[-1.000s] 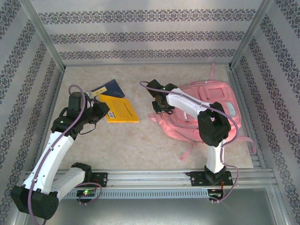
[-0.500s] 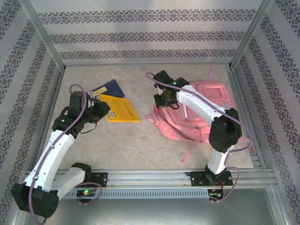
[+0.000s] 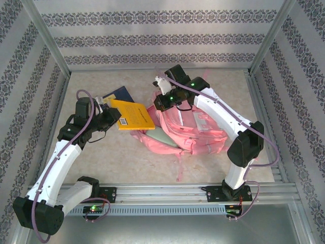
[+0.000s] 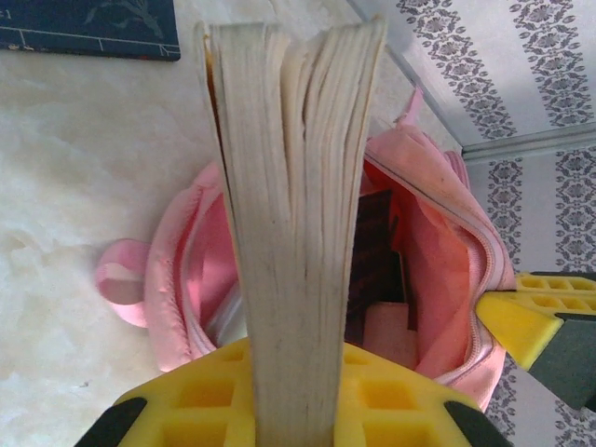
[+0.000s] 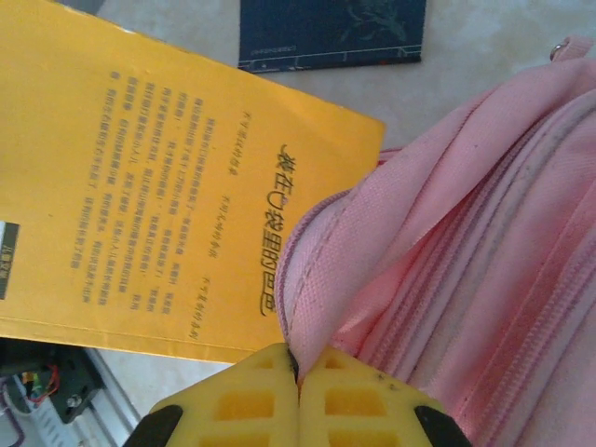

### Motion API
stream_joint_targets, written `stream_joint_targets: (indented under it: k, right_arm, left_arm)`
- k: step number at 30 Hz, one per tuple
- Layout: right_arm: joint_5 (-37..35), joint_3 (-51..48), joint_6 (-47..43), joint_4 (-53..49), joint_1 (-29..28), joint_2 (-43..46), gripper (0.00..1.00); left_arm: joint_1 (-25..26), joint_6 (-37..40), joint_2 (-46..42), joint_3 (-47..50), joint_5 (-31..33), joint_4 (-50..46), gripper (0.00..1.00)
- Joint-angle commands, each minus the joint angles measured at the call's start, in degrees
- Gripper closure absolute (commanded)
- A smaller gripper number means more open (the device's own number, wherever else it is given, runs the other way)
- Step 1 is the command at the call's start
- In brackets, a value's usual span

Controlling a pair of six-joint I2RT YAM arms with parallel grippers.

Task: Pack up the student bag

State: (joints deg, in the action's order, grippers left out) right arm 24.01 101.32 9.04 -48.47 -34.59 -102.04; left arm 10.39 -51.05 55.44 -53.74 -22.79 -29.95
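The student bag is a large pink fabric backpack lying slumped on its side. Its main compartment is unzipped, and the mouth is turned toward the left gripper, near it and straight ahead of its fingers. The right gripper pinches the upper rim of that mouth beside the zipper seam, its jaws pressed together on the fabric, holding the lip raised so the opening gapes. The body sags away below and behind the right gripper. Pink lining shows inside the mouth, and one pink strap trails out from the bag's underside.
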Motion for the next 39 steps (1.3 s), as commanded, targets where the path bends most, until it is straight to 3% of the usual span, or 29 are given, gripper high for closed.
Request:
stream_joint_targets:
  k: [1,5,9,14,20,39]
  right_arm:
    - [6.6,-2.3,4.9,8.7,4.0,4.7,1.00]
    - [14.0,-5.4,11.7,14.1,8.8,8.8,1.00]
    - [15.1,-4.2,10.1,9.9,10.2,10.7,1.00]
    - [19.9,-9.7,14.3,13.7,13.5,14.2,1.00]
    - [23.0,-12.7,16.1,16.5,14.5,15.6,1.00]
    - [27.3,-12.4,26.3,27.1,16.6,14.1,1.00]
  left_arm:
    - [-0.5,-0.6,-2.5,-0.9,-2.5,6.0,1.00]
    - [-0.6,-1.9,-2.2,-0.9,-3.3,7.4,1.00]
    - [-0.2,-7.0,-1.1,1.1,-6.1,15.3,1.00]
    - [1.1,-12.8,1.7,2.7,-10.5,26.3,1.00]
    - [2.5,-12.9,5.6,2.4,-12.7,30.5,1.00]
    - [12.7,-17.4,22.3,4.8,-10.2,50.6,1.00]
